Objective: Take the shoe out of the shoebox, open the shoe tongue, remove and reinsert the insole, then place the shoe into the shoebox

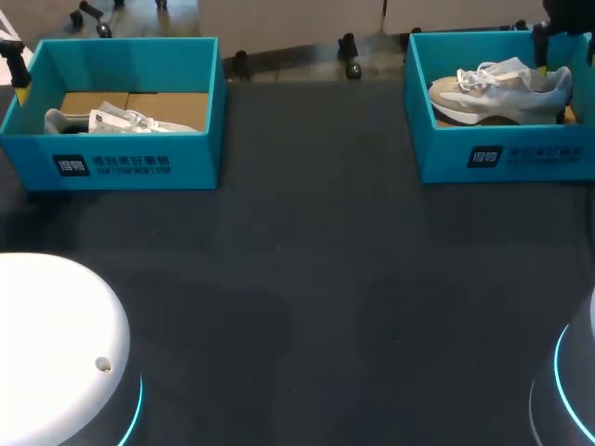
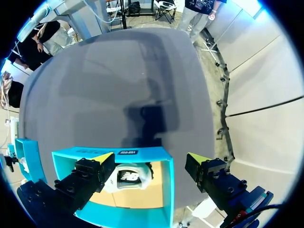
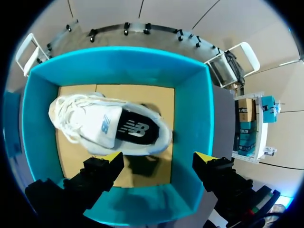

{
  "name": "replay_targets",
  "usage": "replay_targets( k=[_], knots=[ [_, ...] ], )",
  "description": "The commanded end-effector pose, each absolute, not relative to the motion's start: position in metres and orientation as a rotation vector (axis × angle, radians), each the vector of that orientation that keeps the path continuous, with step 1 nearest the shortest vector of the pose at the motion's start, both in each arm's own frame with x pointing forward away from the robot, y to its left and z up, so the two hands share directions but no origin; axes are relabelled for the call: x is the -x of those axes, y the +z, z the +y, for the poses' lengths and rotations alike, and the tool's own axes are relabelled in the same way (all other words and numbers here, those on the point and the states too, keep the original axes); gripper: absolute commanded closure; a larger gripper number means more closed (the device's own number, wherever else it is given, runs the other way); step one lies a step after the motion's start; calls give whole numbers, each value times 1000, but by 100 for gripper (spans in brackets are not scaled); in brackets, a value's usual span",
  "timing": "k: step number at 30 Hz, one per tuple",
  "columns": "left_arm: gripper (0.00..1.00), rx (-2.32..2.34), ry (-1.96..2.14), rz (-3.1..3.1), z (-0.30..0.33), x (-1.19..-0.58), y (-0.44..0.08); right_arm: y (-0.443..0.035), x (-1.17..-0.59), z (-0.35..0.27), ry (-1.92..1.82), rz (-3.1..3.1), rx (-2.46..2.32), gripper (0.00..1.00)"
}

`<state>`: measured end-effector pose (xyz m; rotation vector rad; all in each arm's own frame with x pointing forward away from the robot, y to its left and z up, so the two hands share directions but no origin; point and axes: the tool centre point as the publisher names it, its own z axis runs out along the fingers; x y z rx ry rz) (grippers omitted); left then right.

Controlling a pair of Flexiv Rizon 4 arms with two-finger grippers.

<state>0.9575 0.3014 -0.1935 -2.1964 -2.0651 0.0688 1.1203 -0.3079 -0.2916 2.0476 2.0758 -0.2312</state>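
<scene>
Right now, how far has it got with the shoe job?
Either nothing has begun or all is finished; I can't tell which. The left shoe lies in the left shoebox, the right shoe in the right shoebox, insole in place. Nothing is in hand: left gripper and right gripper hang open above them. If starting, every step remains.

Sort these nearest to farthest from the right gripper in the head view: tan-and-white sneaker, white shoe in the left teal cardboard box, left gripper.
1. Tan-and-white sneaker, just beside the right gripper.
2. White shoe, across the table in the left teal box.
3. Left gripper, past that box.
</scene>
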Motion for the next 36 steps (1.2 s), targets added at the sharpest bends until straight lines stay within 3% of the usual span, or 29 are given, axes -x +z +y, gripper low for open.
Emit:
replay_targets(
  k=[1, 8, 9, 10, 11, 14, 23, 32, 36],
  knots=[
    [0, 2196, 68, -2064, 301, -957, -192, -301, -1132, -314, -247, 2083, -2067, 4],
    [0, 2196, 68, -2064, 301, -957, -192, -316, -1137, -318, -246, 2087, -2083, 15],
    [0, 2196, 68, -2064, 301, -957, -192, -317, -1138, -318, -248, 2086, -2085, 23],
    [0, 2196, 68, -2064, 301, -957, -192, -319, -1138, -319, -249, 2085, -2087, 38],
    [0, 2196, 68, -2064, 301, -957, -192, -320, -1138, -320, -249, 2085, -2088, 44],
    [0, 2196, 68, -2064, 301, -957, -192, -325, -1139, -323, -252, 2083, -2099, 37],
    [0, 2196, 68, -2064, 301, -957, -192, -336, -1145, -328, -271, 2086, -2121, 42],
    [0, 2196, 68, -2064, 301, -957, -192, -346, -1146, -328, -287, 2094, -2149, 36],
    [0, 2196, 68, -2064, 301, -957, -192, -350, -1145, -328, -294, 2094, -2158, 38]
  ],
)
